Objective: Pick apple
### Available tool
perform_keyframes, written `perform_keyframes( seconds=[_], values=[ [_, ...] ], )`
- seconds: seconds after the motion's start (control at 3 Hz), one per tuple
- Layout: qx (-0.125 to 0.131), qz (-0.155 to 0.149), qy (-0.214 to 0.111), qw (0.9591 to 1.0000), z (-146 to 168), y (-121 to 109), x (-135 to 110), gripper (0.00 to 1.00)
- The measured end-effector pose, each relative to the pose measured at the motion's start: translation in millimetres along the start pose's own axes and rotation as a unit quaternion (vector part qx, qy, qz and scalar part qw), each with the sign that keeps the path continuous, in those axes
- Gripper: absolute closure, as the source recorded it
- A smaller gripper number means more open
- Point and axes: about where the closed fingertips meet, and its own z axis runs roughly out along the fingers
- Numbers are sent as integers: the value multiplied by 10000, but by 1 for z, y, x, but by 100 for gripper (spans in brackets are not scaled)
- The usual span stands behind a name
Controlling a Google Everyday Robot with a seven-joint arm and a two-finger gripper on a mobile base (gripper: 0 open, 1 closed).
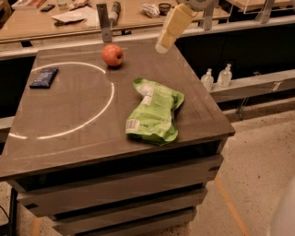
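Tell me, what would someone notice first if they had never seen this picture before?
The bright green snack bag grabs the eye first, lying crumpled near the right front of the table. Next comes the little red apple at the back of the table, beside the white ring. The robot's cream tool hangs in the air to the right of the apple, not touching it.

Gripper [162, 45]: seen over the counter's [69, 115] far edge, near the far right corner.
Colour: covered in cream-yellow, paler at the tip.
Shape: long, tapered.
Joint [198, 3]: rounded, shelled in grey-white.
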Motion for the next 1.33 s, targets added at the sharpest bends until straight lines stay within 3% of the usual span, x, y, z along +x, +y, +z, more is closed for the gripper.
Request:
perform_keyframes(
  seconds=[0.67,1.0,1.33],
  values=[
    [-251,832,-635,9942,76,-23,-51,0],
    [-225,854,-815,9928,106,-26,-68,0],
    [-59,897,-818,9926,141,-35,-70,0]
  ],
)
